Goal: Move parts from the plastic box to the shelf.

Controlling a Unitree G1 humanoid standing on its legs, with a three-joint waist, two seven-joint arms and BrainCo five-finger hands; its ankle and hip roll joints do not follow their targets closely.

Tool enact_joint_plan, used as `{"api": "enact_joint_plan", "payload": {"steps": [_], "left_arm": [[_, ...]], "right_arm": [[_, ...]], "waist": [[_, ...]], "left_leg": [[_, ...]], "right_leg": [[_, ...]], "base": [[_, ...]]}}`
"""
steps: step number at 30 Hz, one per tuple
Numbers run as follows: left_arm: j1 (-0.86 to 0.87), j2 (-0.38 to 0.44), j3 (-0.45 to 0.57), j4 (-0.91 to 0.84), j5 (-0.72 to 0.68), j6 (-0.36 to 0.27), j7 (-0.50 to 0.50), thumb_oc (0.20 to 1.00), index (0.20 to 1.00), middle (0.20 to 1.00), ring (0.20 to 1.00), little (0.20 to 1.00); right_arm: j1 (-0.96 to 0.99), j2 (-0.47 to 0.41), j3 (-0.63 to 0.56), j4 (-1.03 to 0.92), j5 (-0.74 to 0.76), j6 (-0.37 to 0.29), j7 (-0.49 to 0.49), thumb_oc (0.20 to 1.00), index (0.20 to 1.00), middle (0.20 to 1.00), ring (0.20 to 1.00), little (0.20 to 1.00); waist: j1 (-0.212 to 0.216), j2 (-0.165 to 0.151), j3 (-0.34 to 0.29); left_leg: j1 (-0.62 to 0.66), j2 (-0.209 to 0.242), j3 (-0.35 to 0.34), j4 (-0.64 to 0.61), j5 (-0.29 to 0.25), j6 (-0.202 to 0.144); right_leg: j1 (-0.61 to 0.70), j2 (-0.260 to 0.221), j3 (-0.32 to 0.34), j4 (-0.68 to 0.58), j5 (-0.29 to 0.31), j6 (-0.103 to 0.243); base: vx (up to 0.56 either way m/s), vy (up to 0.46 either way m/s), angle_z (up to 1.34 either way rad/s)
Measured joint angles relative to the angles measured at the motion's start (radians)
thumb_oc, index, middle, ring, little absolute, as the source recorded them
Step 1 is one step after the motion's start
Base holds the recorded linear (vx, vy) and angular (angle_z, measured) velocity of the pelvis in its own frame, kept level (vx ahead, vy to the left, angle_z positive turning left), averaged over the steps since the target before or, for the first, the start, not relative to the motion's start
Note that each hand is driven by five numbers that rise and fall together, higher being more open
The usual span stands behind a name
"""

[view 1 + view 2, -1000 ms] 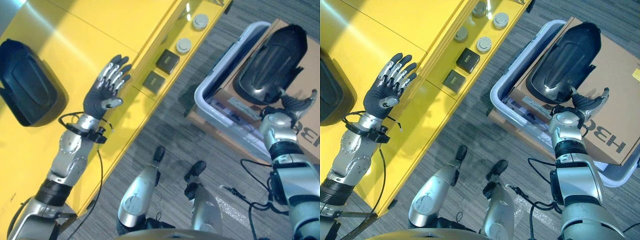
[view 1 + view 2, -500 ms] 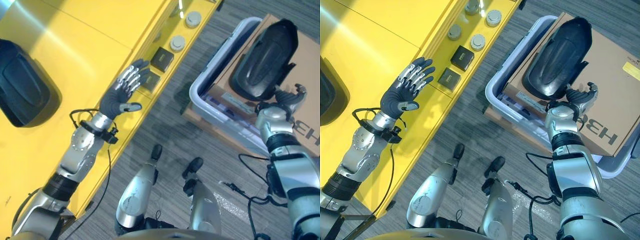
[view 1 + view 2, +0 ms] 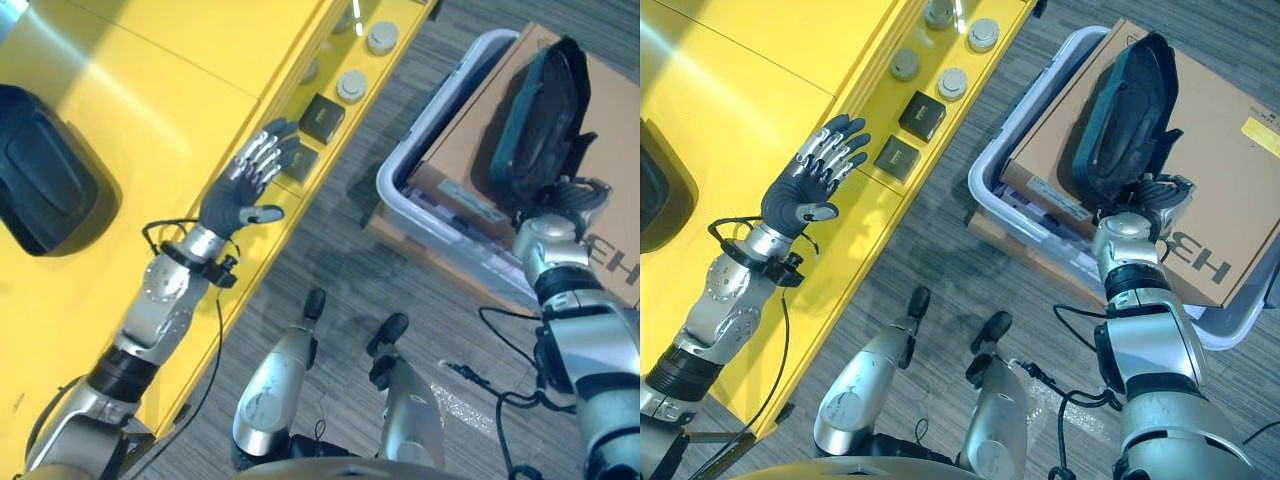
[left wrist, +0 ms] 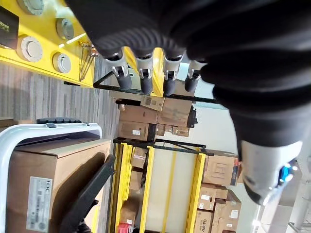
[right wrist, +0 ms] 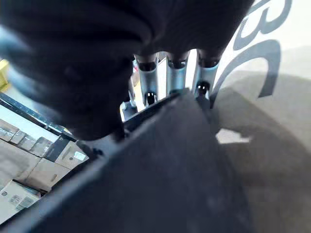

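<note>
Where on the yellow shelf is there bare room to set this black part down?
The broad stretch of shelf top between the black part already there and the left hand is bare. The lower ledge is crowded: two dark blocks and round discs line it.

Large dark letters across cardboard box lid, side label print illegible

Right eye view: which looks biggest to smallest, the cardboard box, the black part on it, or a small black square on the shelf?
1. cardboard box
2. black part, tilted up in the right hand
3. small black square
</note>
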Motion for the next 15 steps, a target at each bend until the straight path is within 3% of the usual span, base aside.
{"api": "enact_joint_plan", "payload": {"steps": [6,9,10,15], "left_arm": [[0.038,-0.012,0.006,-0.007,-0.004,0.004,-0.005,1.0,1.0,1.0,1.0,1.0],[0.067,-0.028,0.012,-0.011,-0.011,0.03,-0.005,1.0,1.0,1.0,1.0,1.0],[0.085,-0.03,0.028,-0.031,-0.011,0.06,-0.003,1.0,1.0,1.0,1.0,1.0],[0.091,-0.043,0.088,-0.106,-0.012,0.13,0.024,1.0,1.0,1.0,1.0,1.0]], "right_arm": [[0.106,0.015,-0.035,-0.168,-0.023,-0.009,0.018,0.2,0.2,0.2,0.2,0.2],[0.188,0.018,-0.049,-0.362,-0.061,-0.005,0.019,0.2,0.2,0.2,0.2,0.2],[0.248,0.033,-0.069,-0.516,-0.103,0.0,0.022,0.2,0.2,0.2,0.2,0.2],[0.398,0.117,-0.081,-0.833,-0.162,0.031,0.055,0.2,0.2,0.2,0.2,0.2]], "waist": [[-0.008,0.0,0.0],[-0.025,0.0,0.0],[-0.04,-0.003,-0.002],[-0.093,-0.011,-0.021]], "left_leg": [[0.059,0.001,0.008,-0.018,0.0,0.001],[0.096,0.004,0.012,-0.034,-0.002,0.003],[0.112,0.007,0.018,-0.04,-0.003,0.003],[0.199,0.01,0.047,-0.066,-0.018,0.009]], "right_leg": [[0.054,0.002,0.004,-0.018,0.003,0.0],[0.096,0.012,0.008,-0.047,0.011,0.007],[0.109,0.017,0.016,-0.059,0.014,0.011],[0.186,0.031,0.047,-0.103,0.029,0.014]], "base": [[0.01,0.0,-0.02],[0.05,0.011,-0.06],[0.07,0.014,-0.14],[0.09,0.017,-0.2]]}}
